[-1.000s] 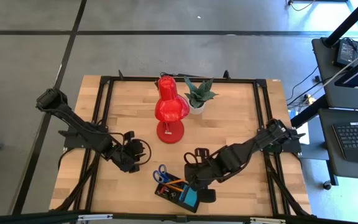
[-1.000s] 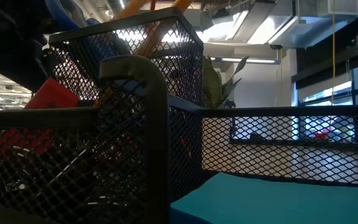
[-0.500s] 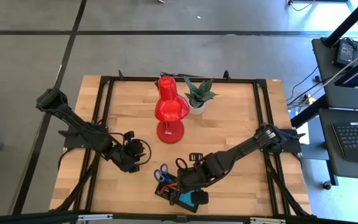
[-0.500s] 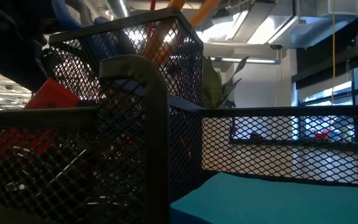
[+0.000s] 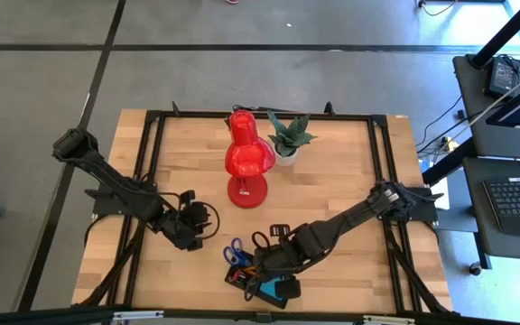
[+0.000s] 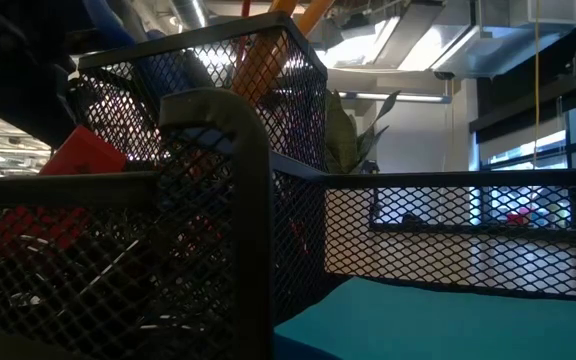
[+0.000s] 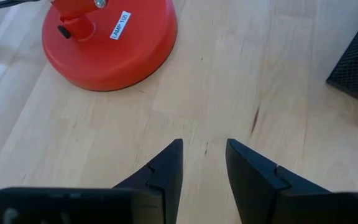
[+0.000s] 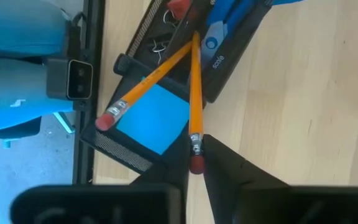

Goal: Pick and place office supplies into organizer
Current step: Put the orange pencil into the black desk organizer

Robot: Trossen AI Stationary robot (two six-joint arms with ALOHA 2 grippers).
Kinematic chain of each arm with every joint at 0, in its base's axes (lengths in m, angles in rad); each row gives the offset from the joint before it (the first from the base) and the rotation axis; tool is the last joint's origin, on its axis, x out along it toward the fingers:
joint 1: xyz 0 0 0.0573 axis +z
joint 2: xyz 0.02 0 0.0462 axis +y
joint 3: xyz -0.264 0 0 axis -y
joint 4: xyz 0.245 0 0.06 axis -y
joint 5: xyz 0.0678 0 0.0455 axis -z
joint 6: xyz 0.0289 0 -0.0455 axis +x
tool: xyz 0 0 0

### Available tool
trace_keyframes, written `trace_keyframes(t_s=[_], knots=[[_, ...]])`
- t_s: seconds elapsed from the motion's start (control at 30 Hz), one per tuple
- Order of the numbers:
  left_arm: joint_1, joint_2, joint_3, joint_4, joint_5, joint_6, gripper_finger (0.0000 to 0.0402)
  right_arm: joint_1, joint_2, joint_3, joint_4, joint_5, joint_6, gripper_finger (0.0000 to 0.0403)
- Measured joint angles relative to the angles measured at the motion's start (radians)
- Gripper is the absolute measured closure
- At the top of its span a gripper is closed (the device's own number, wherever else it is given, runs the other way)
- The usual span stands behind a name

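Since the earlier frame my right gripper (image 5: 258, 268) has moved farther over the organizer (image 5: 262, 281). Its fingers are clamped on an orange pencil (image 8: 194, 93) whose eraser end sits between them. Current step: insertion. Next, I judge, lower and release it beside the second pencil (image 8: 146, 84). My left gripper (image 7: 202, 163) waits, slightly parted, well clear.

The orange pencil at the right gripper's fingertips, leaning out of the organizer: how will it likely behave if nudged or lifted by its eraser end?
The pencil looks straight and thin, so probably stiff and light. It leans tilted from the organizer beside a second pencil, so a nudge from the right gripper would likely swing it. If dropped on the table, it may roll.
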Motion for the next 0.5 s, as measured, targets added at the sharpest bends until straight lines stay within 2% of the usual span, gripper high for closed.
trace_keyframes(t_s=[0.2,0.5], knots=[[0.000,0.000,0.000,0.000,-0.002,0.000,0.0288,0.000,0.001,0.000,0.000,0.002,-0.018,0.0368],[0.000,0.000,0.000,0.000,-0.002,0.000,0.0289,0.000,0.001,0.000,-0.006,-0.001,-0.043,0.0312]])
